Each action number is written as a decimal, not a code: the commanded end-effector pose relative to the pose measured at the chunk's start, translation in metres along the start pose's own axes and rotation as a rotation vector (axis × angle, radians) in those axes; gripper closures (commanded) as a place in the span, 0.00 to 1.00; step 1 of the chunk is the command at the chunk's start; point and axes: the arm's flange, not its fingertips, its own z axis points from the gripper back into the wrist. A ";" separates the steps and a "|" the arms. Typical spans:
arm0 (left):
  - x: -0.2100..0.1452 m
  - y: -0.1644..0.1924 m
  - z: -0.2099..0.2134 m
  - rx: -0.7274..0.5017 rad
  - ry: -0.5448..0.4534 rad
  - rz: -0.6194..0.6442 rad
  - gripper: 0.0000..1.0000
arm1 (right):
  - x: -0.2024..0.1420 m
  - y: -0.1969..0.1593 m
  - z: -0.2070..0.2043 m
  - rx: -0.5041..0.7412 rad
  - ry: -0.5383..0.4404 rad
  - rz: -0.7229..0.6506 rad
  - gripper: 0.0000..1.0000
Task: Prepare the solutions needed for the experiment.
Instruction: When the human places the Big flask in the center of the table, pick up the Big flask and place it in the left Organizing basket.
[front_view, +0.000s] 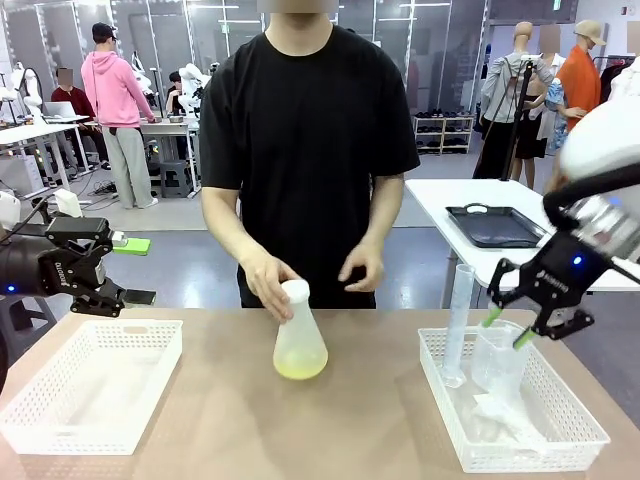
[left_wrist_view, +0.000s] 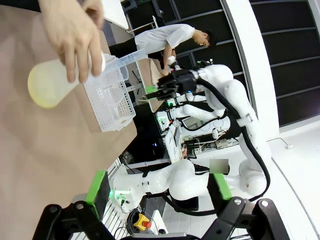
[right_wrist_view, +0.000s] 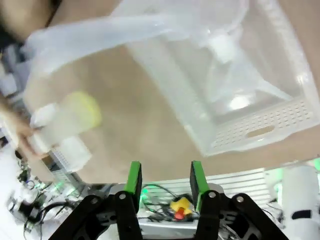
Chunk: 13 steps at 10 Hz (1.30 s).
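Table (front_view: 250, 420), left basket (front_view: 90, 400), flask (front_view: 300, 350), right basket (front_view: 535, 455)

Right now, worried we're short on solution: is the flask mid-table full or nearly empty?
Nearly empty: the flask holds only a shallow pale yellow-green layer at its base, nothing above it. The person's hand grips its neck.

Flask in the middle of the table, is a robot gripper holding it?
No, the person's hand is what holds the flask, wrapped around its neck.
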 end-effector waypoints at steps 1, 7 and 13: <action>0.001 -0.003 -0.003 -0.027 -0.013 0.012 0.00 | -0.027 -0.012 0.020 0.212 0.014 0.143 0.49; 0.001 -0.003 -0.003 -0.027 -0.013 0.012 0.00 | -0.077 -0.026 0.055 0.738 0.233 0.430 0.49; 0.001 -0.003 -0.003 -0.027 -0.013 0.012 0.00 | -0.074 -0.028 0.052 0.800 0.344 0.425 0.24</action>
